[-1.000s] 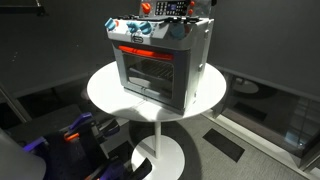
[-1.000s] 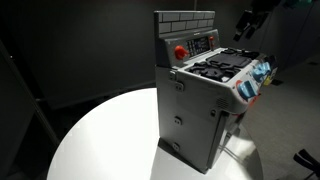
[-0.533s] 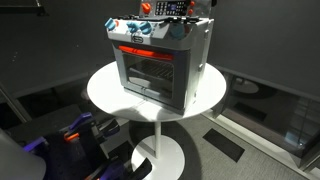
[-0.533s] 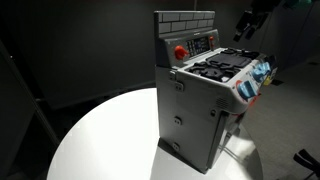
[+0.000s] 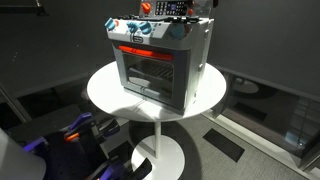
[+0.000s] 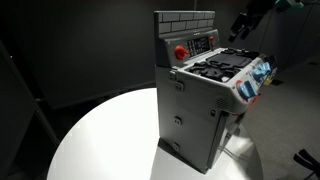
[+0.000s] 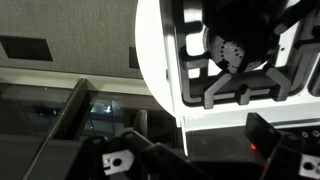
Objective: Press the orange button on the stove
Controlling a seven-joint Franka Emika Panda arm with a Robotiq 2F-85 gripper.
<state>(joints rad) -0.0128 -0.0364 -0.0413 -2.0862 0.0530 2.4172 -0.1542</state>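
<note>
Nothing much has moved. The claw (image 6: 243,24) hangs by the stove (image 6: 205,100), open. Aim straight at the orange button (image 6: 180,52), push softly.

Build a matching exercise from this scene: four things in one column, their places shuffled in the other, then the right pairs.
1 round orange button
2 red-orange bar handle
3 black burner grates
4 round white table

A under the grey toy stove
B stove's top face
C upright back panel
D oven door front

Pairs: 1-C, 2-D, 3-B, 4-A
</note>
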